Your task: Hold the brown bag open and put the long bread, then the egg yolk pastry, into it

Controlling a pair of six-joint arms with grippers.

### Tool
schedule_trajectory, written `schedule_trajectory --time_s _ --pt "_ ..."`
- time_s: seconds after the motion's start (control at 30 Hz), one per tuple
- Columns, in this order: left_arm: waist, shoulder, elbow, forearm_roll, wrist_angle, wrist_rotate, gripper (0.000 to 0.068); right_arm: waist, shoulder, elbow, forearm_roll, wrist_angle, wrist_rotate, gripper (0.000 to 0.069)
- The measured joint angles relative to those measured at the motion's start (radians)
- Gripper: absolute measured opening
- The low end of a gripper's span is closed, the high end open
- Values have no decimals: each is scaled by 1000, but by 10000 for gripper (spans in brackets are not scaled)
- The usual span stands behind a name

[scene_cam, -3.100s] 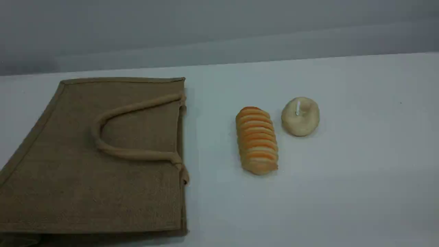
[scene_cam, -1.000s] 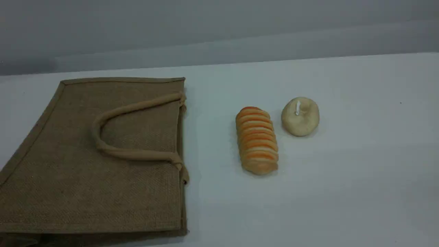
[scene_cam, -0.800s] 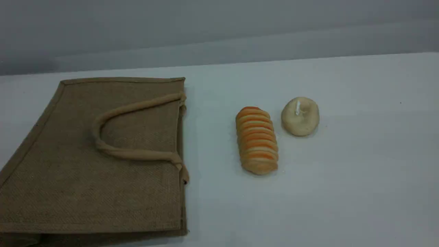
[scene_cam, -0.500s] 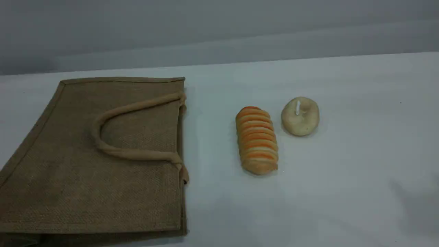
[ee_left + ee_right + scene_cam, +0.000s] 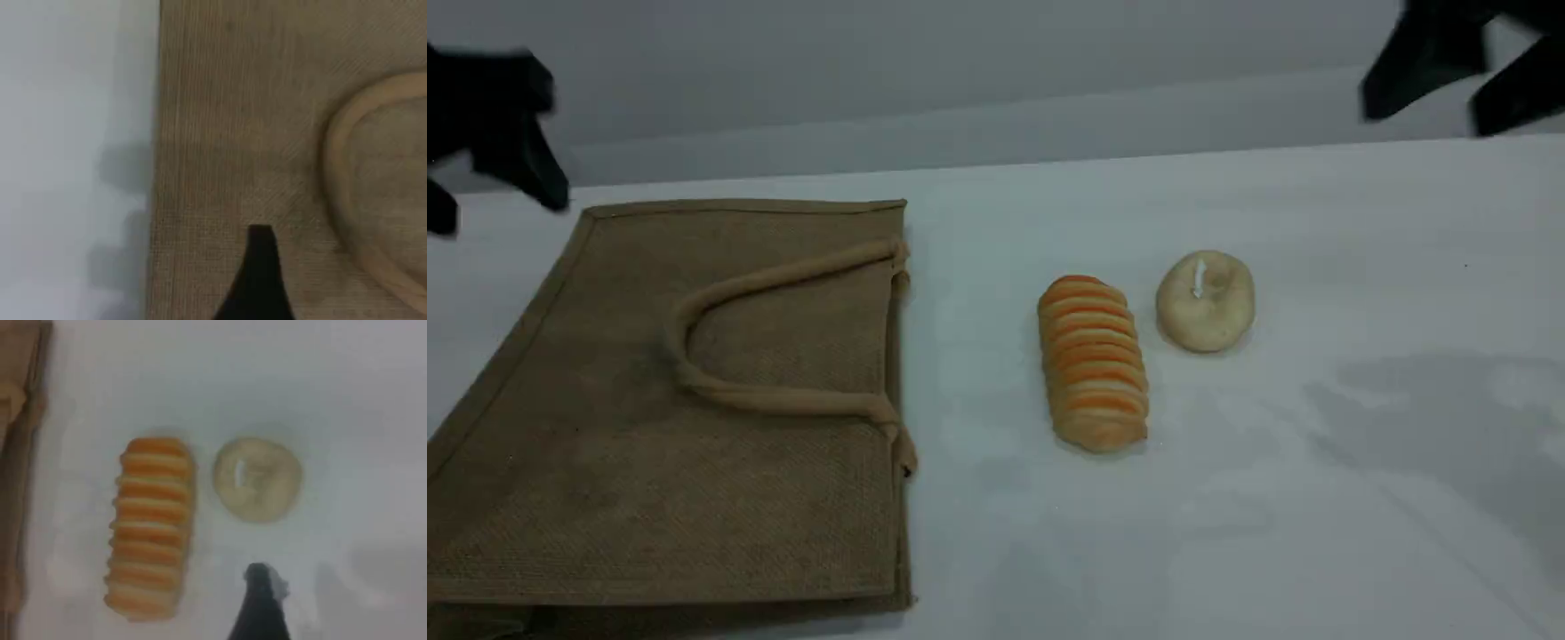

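Observation:
The brown bag (image 5: 605, 462) lies flat on the table at the left, its loop handle (image 5: 778, 400) folded onto its top face and its mouth shut. The long bread (image 5: 1094, 364) lies in the middle, with the egg yolk pastry (image 5: 1206, 302) just right of it. My left gripper (image 5: 503, 206) hovers open above the bag's far left corner. My right gripper (image 5: 1436, 111) hangs open high at the far right, away from the foods. The left wrist view looks down on the bag (image 5: 233, 133) and handle (image 5: 337, 173). The right wrist view shows the bread (image 5: 150, 527) and pastry (image 5: 257, 479).
The white table (image 5: 1360, 267) stretches bare to the right of the foods, with arm shadows on it. A grey wall (image 5: 996, 80) stands behind the table's far edge. The bag's near edge runs close to the table's front.
Both grippers have come into the scene view, the left at the top left corner, the right at the top right. Shadows now fall on the right of the table. Bag and foods lie unmoved.

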Motion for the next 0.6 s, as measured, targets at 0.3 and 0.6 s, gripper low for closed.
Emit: schedule_trajectory --time_s 0.3,0.6 --pt "-20 217 -86 -5 -39 -44 547 116 107 -9 85 -32 -52 500" --pt "-71 351 -156 -4 -50 -44 531 126 126 -9 87 -36 -52 500"
